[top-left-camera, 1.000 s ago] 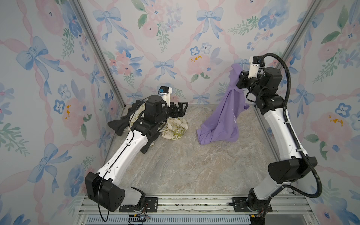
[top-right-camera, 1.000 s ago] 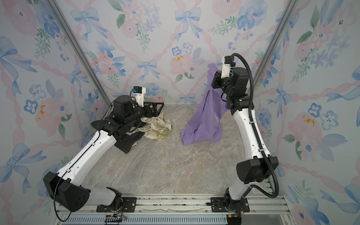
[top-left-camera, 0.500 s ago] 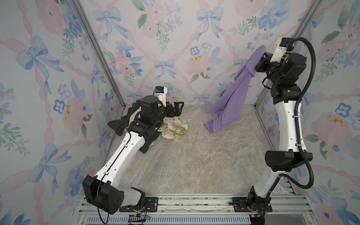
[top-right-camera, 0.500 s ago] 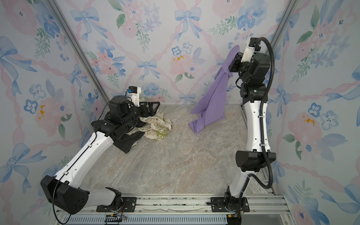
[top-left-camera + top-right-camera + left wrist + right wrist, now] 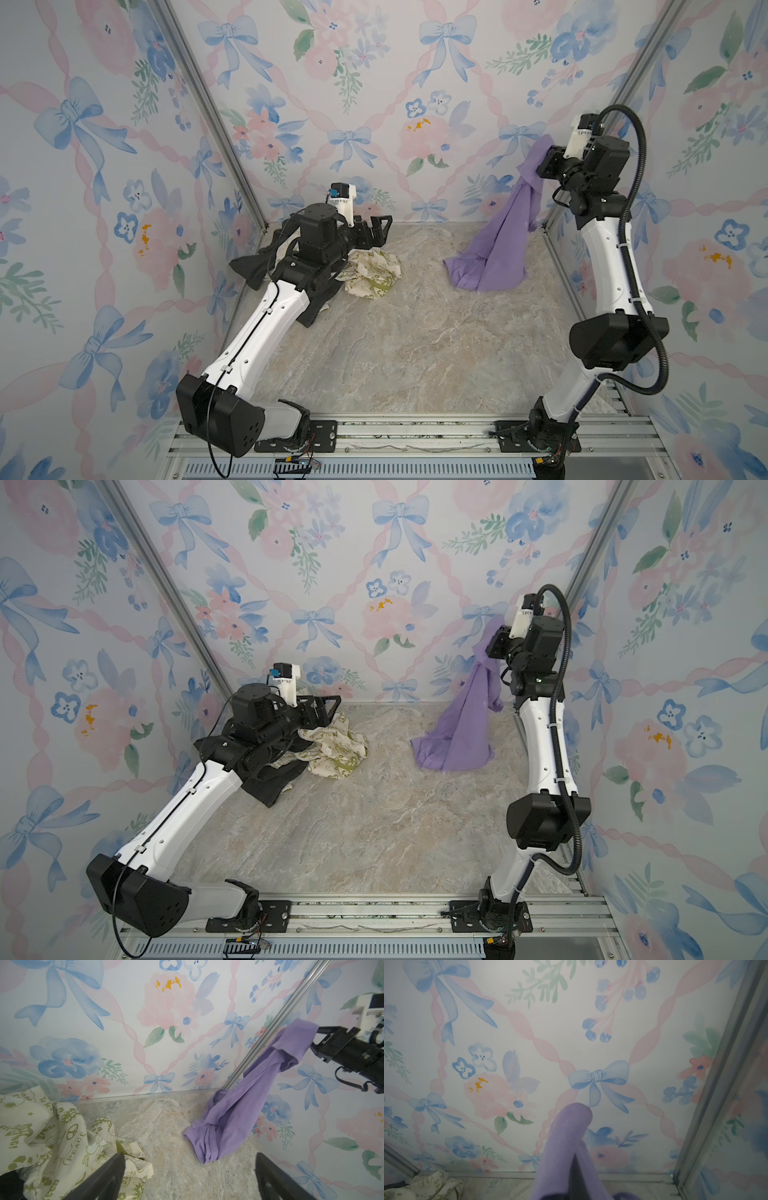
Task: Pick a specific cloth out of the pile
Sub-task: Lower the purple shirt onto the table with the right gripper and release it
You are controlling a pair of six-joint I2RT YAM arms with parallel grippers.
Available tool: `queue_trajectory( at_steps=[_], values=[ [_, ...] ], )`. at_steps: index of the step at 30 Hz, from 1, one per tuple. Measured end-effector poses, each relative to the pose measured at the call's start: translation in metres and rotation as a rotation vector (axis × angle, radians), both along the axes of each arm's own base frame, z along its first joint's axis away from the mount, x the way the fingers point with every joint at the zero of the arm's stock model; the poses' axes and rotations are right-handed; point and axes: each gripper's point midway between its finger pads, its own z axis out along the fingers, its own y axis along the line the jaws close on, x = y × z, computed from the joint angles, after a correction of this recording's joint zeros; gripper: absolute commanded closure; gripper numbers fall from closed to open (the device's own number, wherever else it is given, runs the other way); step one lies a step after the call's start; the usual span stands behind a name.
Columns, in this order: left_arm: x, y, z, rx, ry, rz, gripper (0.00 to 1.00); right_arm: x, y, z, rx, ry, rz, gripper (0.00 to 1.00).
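By the back right corner, the right claw (image 5: 542,162) grips the cloth (image 5: 494,257) raised, apart from the pile (image 5: 374,274); next probably lowering and release, while the left claw (image 5: 380,230) gapes empty.

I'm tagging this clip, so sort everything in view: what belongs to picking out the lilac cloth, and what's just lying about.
Job: lilac cloth, hanging from the shut right tool, its lower end on the table; pile of cream and black cloths.
Lying about: left tool, open and empty by the pile; floral walls.
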Motion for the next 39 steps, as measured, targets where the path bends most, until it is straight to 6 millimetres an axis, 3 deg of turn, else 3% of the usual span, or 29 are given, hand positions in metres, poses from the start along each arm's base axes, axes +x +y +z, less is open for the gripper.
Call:
queue_trajectory(
  at_steps=[4, 7, 17, 31, 35, 39],
  values=[
    [0.000, 0.000, 0.000, 0.000, 0.000, 0.000, 0.02, -0.001, 0.002, -0.081, 0.013, 0.181, -0.001, 1.00],
    [0.000, -0.001, 0.000, -0.004, 0.000, -0.002, 0.02, -0.011, 0.005, -0.124, 0.019, 0.278, 0.003, 1.00],
    [0.006, -0.006, -0.011, -0.004, 0.031, -0.015, 0.02, -0.050, 0.007, -0.183, 0.012, 0.430, -0.013, 0.98],
    [0.007, -0.006, -0.020, -0.015, 0.048, -0.013, 0.02, -0.151, -0.012, -0.335, -0.044, 0.917, -0.141, 0.92],
    [0.007, -0.007, -0.027, -0.020, 0.063, -0.014, 0.02, -0.174, -0.017, -0.360, -0.063, 1.019, -0.170, 0.89],
    [0.007, -0.007, -0.030, -0.019, 0.067, -0.017, 0.02, -0.183, -0.021, -0.378, -0.079, 1.093, -0.191, 0.85]
  ],
)
